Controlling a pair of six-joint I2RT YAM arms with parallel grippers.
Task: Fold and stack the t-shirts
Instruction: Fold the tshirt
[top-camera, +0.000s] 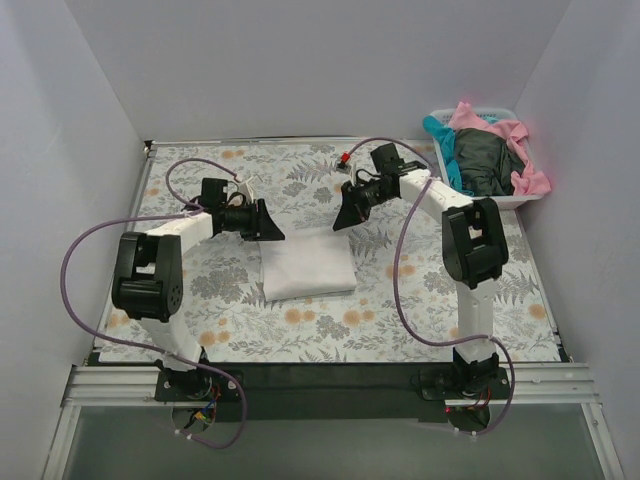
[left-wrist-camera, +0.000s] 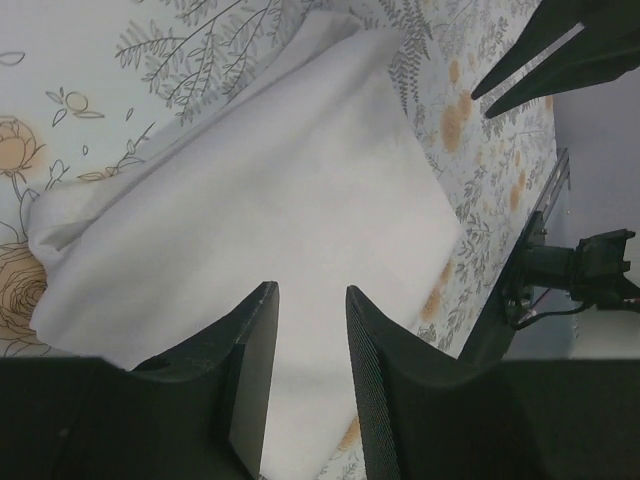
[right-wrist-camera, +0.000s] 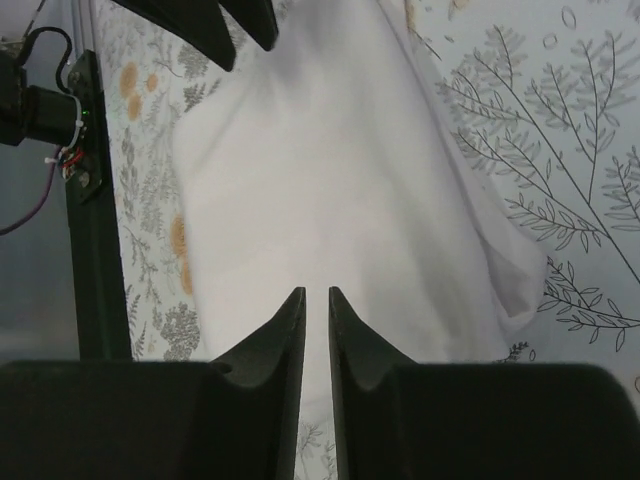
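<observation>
A plain white t-shirt (top-camera: 307, 268) lies folded into a rough rectangle in the middle of the printed sheet; it also shows in the left wrist view (left-wrist-camera: 270, 200) and the right wrist view (right-wrist-camera: 320, 170). My left gripper (top-camera: 272, 228) (left-wrist-camera: 310, 292) hovers over its far left edge, jaws a little apart and empty. My right gripper (top-camera: 343, 222) (right-wrist-camera: 316, 293) hovers over its far right edge, jaws almost together, holding nothing. A pink shirt (top-camera: 512, 132), a teal shirt (top-camera: 441, 140) and a dark grey-green shirt (top-camera: 485, 162) lie crumpled in the basket.
The white plastic basket (top-camera: 522, 201) stands at the far right corner. The fern-and-flower sheet (top-camera: 450, 310) covers the table. Grey walls close in the left, right and back. A black rail (top-camera: 330, 375) runs along the near edge by the arm bases.
</observation>
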